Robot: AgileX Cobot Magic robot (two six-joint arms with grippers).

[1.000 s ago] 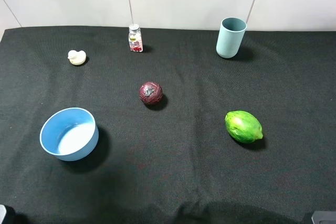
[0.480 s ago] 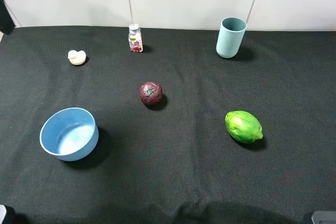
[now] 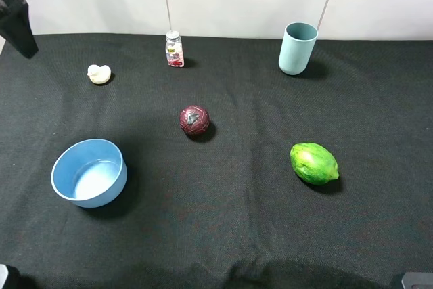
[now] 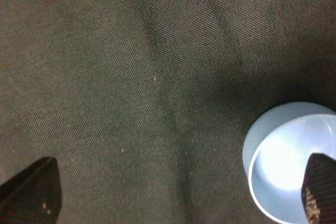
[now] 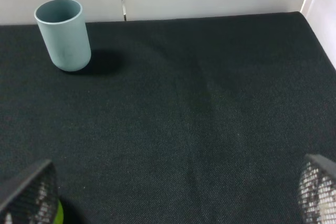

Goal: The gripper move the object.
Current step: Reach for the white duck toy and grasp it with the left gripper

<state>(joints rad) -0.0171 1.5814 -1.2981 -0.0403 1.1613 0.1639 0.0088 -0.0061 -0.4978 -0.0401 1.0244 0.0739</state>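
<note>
The cream-white duck toy (image 3: 99, 74) sits on the black cloth at the far left, apart from everything else. A black part of my left arm (image 3: 17, 28) shows at the upper left edge, left of and beyond the duck, not touching it. In the left wrist view my left gripper (image 4: 176, 195) is open and empty above bare cloth; the duck is out of that view. In the right wrist view my right gripper (image 5: 170, 192) is open and empty; only its fingertips (image 5: 26, 195) show.
A blue bowl (image 3: 89, 172) stands front left and shows in the left wrist view (image 4: 289, 169). A dark red ball (image 3: 194, 120) lies mid-table. A small red-label bottle (image 3: 174, 49) and a pale blue cup (image 3: 297, 48) stand at the back. A green fruit (image 3: 314, 163) lies right.
The black part of my left arm has come into view at the upper left edge and moved further in. The objects on the cloth have not moved.
</note>
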